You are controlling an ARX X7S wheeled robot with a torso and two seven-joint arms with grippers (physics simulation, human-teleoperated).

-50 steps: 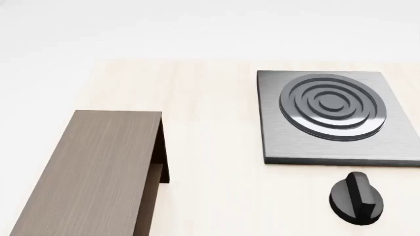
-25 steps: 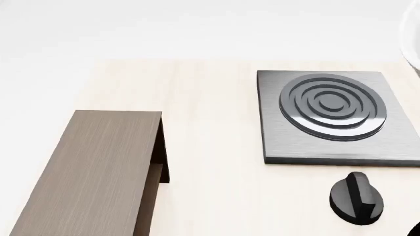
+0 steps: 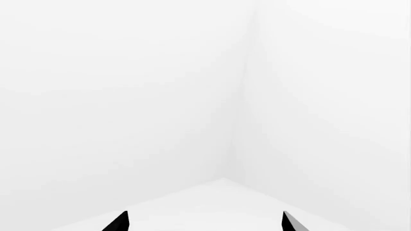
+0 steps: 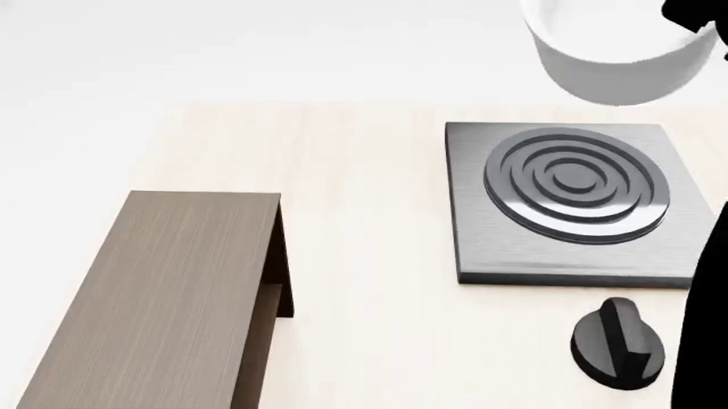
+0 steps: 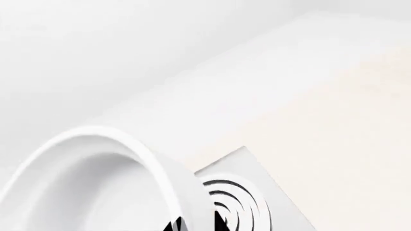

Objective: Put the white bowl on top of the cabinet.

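The white bowl [image 4: 615, 53] hangs in the air at the head view's top right, above the far edge of the grey stove plate. My right gripper [image 4: 690, 19] holds it by the rim at its right side. In the right wrist view the bowl's thick rim [image 5: 132, 156] fills the lower left, and my right gripper [image 5: 196, 225] has one dark finger on each side of the bowl wall. The dark brown cabinet [image 4: 159, 298] lies at the lower left with its flat top bare. My left gripper [image 3: 205, 224] is open and empty, facing white walls.
The grey square stove plate [image 4: 478, 247] with ringed burner lies on the pale table at the right, also in the right wrist view [image 5: 247, 166]. A black knob [image 4: 615, 342] stands in front of it. My right arm [image 4: 707, 341] runs up the right edge.
The white bowl, held by my right gripper, has come into the head view from the right edge and moved left, above the stove plate's far side. The right arm now shows too.
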